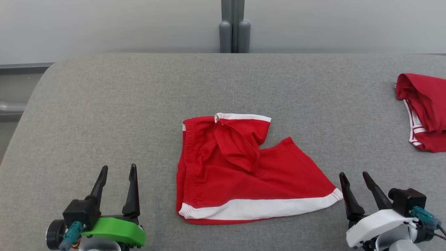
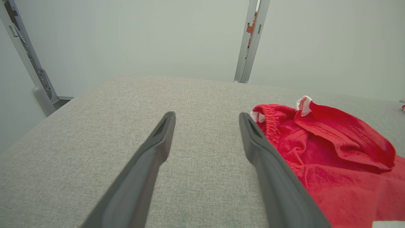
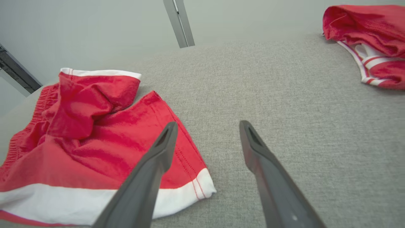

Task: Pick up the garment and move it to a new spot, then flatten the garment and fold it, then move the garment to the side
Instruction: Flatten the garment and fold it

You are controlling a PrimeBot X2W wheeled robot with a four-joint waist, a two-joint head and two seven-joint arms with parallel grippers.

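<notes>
The garment (image 1: 244, 174) is a pair of red shorts with white trim, lying rumpled in the middle of the grey table (image 1: 139, 104), one leg folded over itself. It shows at the right of the left wrist view (image 2: 341, 152) and at the left of the right wrist view (image 3: 88, 136). My left gripper (image 1: 117, 169) rests open at the lower left, well apart from the shorts, holding nothing. At the lower right my right gripper (image 1: 354, 175) stands open too, just beside the white-trimmed corner of the shorts, its fingers empty.
A second red garment with white stripes (image 1: 423, 111) lies bunched at the table's right edge, also in the right wrist view (image 3: 370, 41). A grey post (image 1: 234, 28) stands behind the table's far edge. The table's left corner is rounded.
</notes>
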